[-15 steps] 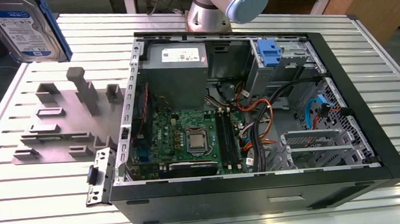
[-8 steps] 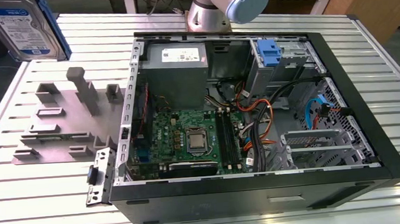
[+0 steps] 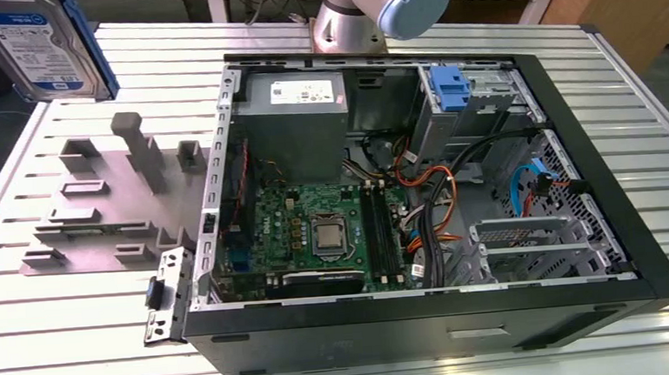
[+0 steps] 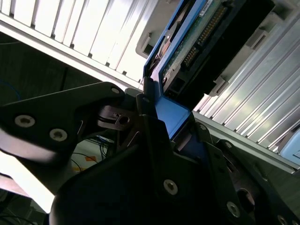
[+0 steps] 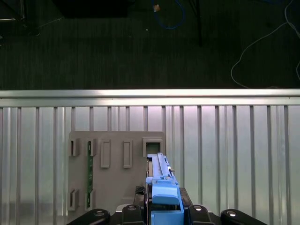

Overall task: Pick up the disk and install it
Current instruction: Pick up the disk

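Disk (image 3: 41, 44) pickup looks done: you hold it clear of the slatted surface (image 3: 65, 343), at the upper left of the exterior view. Installation in the open computer case (image 3: 435, 308) is left; your end effector (image 4: 172, 123) is clamped on its blue-framed edge.

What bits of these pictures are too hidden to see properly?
- The disk: in the exterior view, the picture's top edge cuts it off.
- Its label: in both wrist views the label side is turned away from the camera.
- The hand: in the second wrist view, its dark body covers the disk's gripped end.
- The computer case: cables hide part of its floor in the exterior view.
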Tool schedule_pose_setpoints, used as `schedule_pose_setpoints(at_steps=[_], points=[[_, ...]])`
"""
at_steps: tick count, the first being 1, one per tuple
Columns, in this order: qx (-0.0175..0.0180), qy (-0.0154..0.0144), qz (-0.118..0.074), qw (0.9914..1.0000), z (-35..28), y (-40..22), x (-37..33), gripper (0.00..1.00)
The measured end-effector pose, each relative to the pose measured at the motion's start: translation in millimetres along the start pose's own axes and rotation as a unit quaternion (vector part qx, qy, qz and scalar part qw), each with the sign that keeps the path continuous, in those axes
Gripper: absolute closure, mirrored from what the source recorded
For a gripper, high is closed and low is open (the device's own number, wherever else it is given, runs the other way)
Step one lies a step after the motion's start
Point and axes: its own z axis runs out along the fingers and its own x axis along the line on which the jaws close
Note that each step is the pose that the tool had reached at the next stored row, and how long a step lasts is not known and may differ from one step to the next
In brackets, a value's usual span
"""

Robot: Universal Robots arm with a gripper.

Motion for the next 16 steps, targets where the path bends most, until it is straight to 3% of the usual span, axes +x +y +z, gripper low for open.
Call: schedule_pose_setpoints(at_steps=[16], points=[[-0.0001, 0.0000, 0.000, 1.00000, -4.8, 0.1, -0.1, 0.64]])
